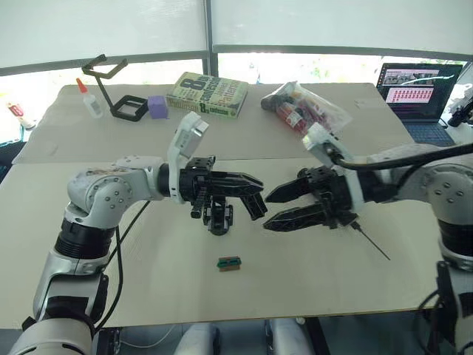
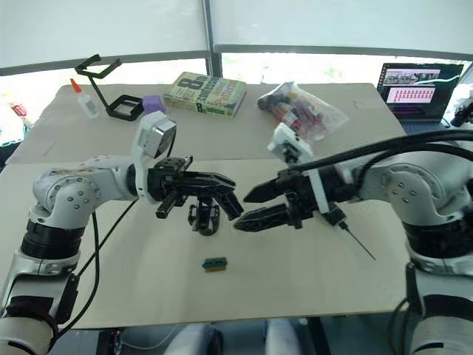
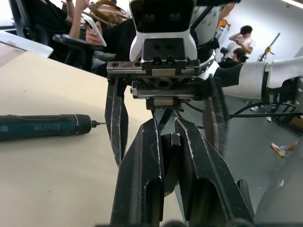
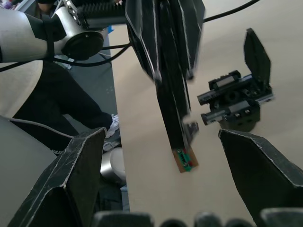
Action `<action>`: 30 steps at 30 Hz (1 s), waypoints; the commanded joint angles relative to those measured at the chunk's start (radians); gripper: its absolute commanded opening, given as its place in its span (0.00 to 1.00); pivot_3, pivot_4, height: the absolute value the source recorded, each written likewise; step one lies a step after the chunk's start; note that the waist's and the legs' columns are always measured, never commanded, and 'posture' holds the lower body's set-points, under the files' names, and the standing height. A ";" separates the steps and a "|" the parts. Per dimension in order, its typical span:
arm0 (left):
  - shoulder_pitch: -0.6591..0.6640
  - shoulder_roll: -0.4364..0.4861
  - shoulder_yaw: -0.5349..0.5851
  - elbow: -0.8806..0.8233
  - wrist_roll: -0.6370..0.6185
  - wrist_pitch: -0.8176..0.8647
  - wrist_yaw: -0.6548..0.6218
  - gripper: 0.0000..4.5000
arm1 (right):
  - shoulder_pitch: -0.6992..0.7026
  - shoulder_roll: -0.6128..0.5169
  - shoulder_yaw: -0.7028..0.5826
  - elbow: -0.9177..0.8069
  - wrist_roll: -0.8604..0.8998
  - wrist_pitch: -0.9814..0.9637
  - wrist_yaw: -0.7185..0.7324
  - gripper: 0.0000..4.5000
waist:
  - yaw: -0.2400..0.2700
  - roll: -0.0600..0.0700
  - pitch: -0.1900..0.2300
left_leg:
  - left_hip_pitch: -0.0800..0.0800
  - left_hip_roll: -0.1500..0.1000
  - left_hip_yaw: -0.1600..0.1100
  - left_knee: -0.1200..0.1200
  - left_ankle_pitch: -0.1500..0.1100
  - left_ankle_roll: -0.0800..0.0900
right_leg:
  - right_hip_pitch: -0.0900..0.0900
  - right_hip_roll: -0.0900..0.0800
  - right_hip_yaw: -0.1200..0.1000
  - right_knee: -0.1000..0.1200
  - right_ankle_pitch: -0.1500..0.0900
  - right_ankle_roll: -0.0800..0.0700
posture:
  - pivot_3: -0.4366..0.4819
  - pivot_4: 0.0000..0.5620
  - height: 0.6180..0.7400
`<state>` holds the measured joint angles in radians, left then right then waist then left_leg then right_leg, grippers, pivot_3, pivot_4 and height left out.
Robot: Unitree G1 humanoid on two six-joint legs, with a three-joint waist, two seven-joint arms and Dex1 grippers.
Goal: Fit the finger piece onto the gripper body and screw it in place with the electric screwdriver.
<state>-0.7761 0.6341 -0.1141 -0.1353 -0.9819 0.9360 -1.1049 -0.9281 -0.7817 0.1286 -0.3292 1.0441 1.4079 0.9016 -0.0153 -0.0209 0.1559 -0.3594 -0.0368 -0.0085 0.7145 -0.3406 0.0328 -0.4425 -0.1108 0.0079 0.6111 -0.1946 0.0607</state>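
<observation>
Green block [image 1: 229, 263], gripper body [image 1: 219, 216] finger upward

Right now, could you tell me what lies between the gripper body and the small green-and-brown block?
Bare tabletop separates the gripper body from the block, per the left eye view.

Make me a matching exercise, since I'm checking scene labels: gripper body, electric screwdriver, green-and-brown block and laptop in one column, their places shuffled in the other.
1. gripper body
2. electric screwdriver
3. green-and-brown block
4. laptop

A. far right, screen lit
B. alone on the table, nearest the robot
C. on the table under the left gripper
D. lying on the table by the right gripper

Pairs: 1-C; 2-D; 3-B; 4-A
</observation>
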 commanded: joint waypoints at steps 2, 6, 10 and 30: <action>-0.020 -0.022 0.040 -0.004 -0.027 0.033 -0.006 0.00 | -0.053 0.044 -0.025 0.027 0.021 0.067 -0.042 0.94 | 0.000 0.000 0.000 | -0.001 0.000 0.000 0.001 0.000 0.000 | -0.001 0.000 0.000 0.000 0.000 0.000 | 0.48 0.27 1.00; -0.014 -0.025 0.046 -0.013 -0.006 0.041 -0.014 0.00 | -0.065 0.072 -0.024 0.031 0.020 0.080 -0.044 0.94 | 0.001 0.000 0.000 | -0.002 0.000 -0.002 0.003 0.000 0.000 | -0.001 0.000 -0.001 0.001 0.000 0.000 | 0.48 0.27 1.00; 0.006 -0.008 0.035 -0.032 0.014 0.046 -0.030 0.00 | -0.076 0.095 -0.030 0.040 0.017 0.080 -0.039 0.94 | -0.001 0.000 0.000 | -0.003 -0.001 -0.002 0.004 0.000 0.000 | -0.001 0.000 -0.001 0.002 0.000 0.001 | 0.48 0.27 1.00; -0.004 -0.039 0.040 -0.039 0.019 0.087 -0.034 0.00 | -0.046 0.112 0.022 0.015 -0.051 0.029 0.007 0.09 | -0.001 0.000 0.000 | -0.003 -0.001 -0.002 0.006 0.000 -0.001 | -0.001 0.000 -0.001 0.004 0.000 0.001 | 0.48 0.27 1.00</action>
<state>-0.7641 0.6061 -0.0875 -0.1441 -0.9389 1.0097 -1.1468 -0.9704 -0.6805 0.1611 -0.2951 0.9854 1.4748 0.8914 -0.0163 -0.0207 0.1559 -0.3622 -0.0381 -0.0105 0.7204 -0.3403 0.0323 -0.4434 -0.1110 0.0067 0.6146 -0.1941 0.0615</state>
